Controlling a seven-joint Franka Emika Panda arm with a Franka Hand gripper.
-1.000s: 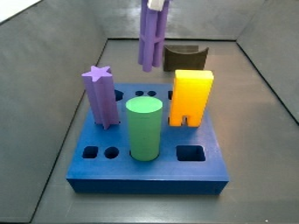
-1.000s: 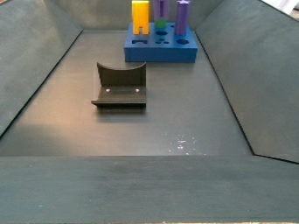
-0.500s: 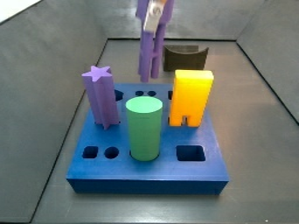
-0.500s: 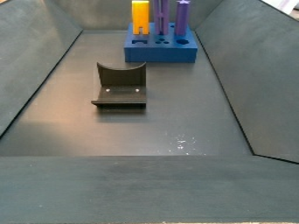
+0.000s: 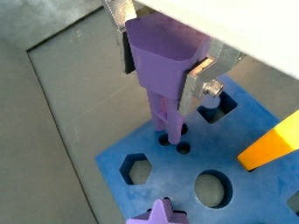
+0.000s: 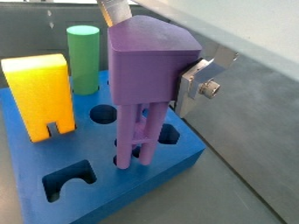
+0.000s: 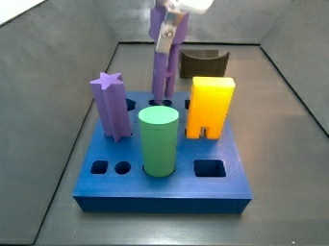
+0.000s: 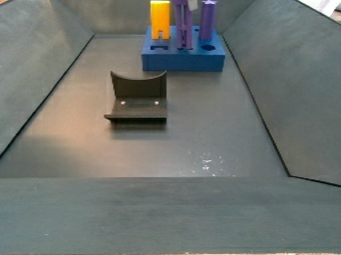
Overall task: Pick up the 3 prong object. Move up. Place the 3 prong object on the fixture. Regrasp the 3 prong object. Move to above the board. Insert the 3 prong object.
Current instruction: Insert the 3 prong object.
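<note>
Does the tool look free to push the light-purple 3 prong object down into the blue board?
Probably yes. The tool grips the light-purple 3 prong object upright, prongs at the holes in the blue board. The yellow block and green cylinder stand apart from it.

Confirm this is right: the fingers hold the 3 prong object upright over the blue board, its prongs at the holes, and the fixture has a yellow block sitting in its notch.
Not quite. The fixture is empty, as a side view shows. The yellow block stands on the board. The rest holds: the gripper clamps the 3 prong object upright, prongs at the board's holes.
</note>
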